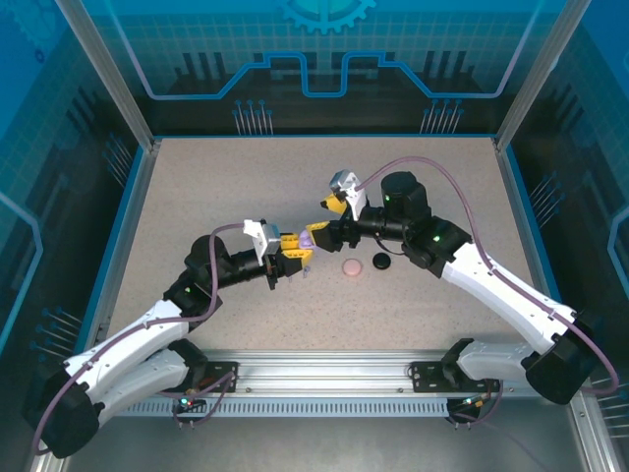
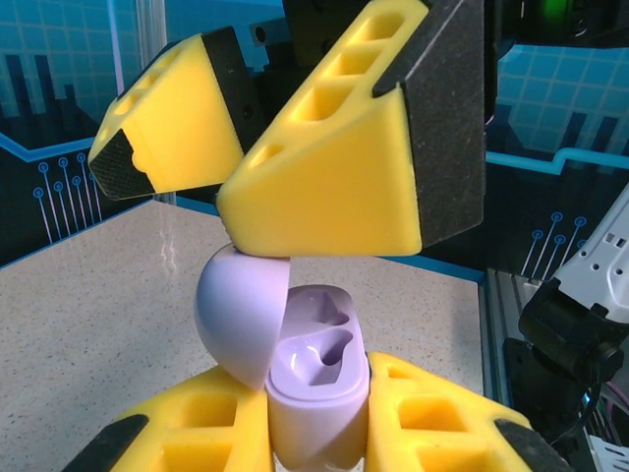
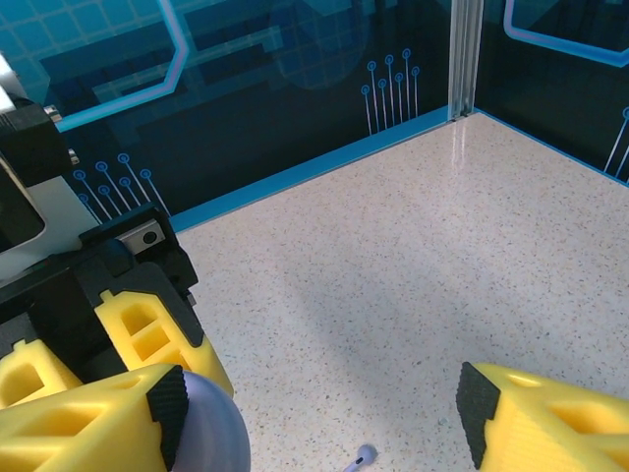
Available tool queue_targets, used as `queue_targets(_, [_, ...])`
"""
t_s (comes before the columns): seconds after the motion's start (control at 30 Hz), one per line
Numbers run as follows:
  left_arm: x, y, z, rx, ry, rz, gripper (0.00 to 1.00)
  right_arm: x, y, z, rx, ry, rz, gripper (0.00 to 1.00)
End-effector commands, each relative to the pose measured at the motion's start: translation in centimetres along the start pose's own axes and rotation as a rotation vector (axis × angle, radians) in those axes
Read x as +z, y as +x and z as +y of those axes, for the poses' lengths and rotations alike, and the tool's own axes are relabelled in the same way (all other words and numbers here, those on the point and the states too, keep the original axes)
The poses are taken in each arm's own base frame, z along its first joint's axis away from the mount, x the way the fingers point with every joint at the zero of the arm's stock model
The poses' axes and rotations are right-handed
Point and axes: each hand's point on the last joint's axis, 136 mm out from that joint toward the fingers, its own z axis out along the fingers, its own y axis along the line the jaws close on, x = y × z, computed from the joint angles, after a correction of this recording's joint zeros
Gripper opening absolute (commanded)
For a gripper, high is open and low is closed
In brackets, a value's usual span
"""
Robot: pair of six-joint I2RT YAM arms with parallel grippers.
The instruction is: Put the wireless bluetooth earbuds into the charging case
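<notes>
My left gripper (image 1: 298, 248) is shut on the lilac charging case (image 2: 319, 393), held upright above the table. Its domed lid (image 2: 241, 315) hangs open to the left, and both moulded sockets are empty. The right gripper (image 1: 327, 218) hovers just over the case, open, with one of its yellow fingers (image 2: 334, 167) resting on top of the lid. In the right wrist view the jaws stand wide apart around bare table (image 3: 393, 295), the left pad against the lilac lid (image 3: 211, 433). Two lilac earbuds lie on the table below.
A pink round case (image 1: 352, 266) and a black round case (image 1: 381, 261) lie shut on the speckled table (image 1: 197, 187), just right of the grippers. Blue-edged transparent walls (image 1: 324, 69) close in the table at the back and sides.
</notes>
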Motion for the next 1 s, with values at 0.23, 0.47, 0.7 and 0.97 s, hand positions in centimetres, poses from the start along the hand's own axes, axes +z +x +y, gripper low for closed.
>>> queue_targets(0.23, [-0.3, -0.2, 0.0, 0.047, -0.021, -0.016, 0.06, -4.9, -3.0, 0.8, 0.012, 0.000, -0.137, 0.89])
queue_targets(0.47, [-0.5, -0.4, -0.3, 0.046, -0.014, -0.031, 0.06, -5.6, -0.1, 2.1, -0.039, -0.062, -0.058, 0.88])
queue_targets(0.7, [-0.7, -1.3, -1.2, 0.056, 0.027, -0.050, 0.06, -5.3, 1.6, 5.5, -0.149, -0.301, -0.031, 0.78])
queue_targets(0.97, [-1.1, -2.3, -2.0, 0.070, 0.055, -0.073, 0.06, -3.6, 2.2, 6.0, -0.153, -0.409, 0.036, 0.69])
